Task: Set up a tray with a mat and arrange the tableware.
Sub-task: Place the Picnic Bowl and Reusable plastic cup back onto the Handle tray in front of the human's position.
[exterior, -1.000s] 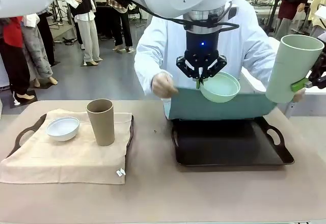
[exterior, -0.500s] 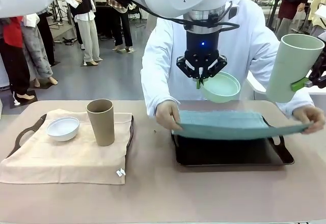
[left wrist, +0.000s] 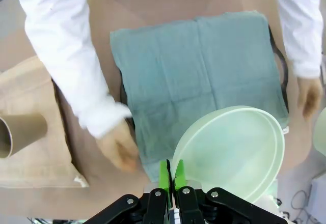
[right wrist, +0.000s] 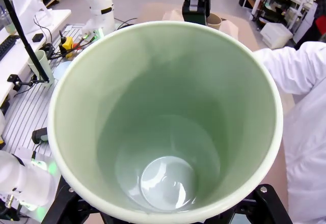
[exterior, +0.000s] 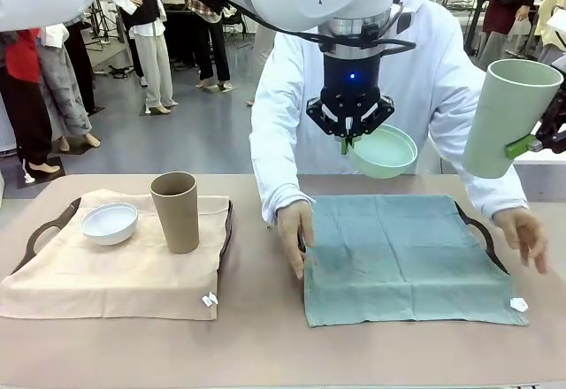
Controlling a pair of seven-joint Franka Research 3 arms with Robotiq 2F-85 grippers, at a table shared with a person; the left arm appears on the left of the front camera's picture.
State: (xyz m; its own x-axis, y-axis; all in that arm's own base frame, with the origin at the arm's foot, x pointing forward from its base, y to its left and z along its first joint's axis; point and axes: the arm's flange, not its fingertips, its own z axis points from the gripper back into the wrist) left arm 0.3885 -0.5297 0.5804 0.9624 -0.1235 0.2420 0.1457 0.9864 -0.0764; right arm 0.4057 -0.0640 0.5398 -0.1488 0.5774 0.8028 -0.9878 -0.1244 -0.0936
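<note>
Left wrist view, looking down: left hand (left wrist: 171, 175) pinches the mint bowl (left wrist: 234, 152) rim above the teal mat (left wrist: 196, 76), between the person's hands. Front view: right hand (exterior: 531, 146) clamps the pale green cup (exterior: 504, 119) aloft at the worktop's (exterior: 265, 345) right edge.

the teal mat (exterior: 402, 252) is soft matt woven cloth, like the beige mat (exterior: 115, 270). pinched between the left fingers (left wrist: 164, 174), the mint green bowl (left wrist: 234, 152) looks smooth, faintly glossy plastic. the pale green cup (right wrist: 168, 122) has a satin sheen inside; the brown cup (exterior: 176, 212) is matt.

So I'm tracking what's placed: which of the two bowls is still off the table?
The mint green bowl, pinched by the left end effector; the white bowl sits on the beige mat.
</note>
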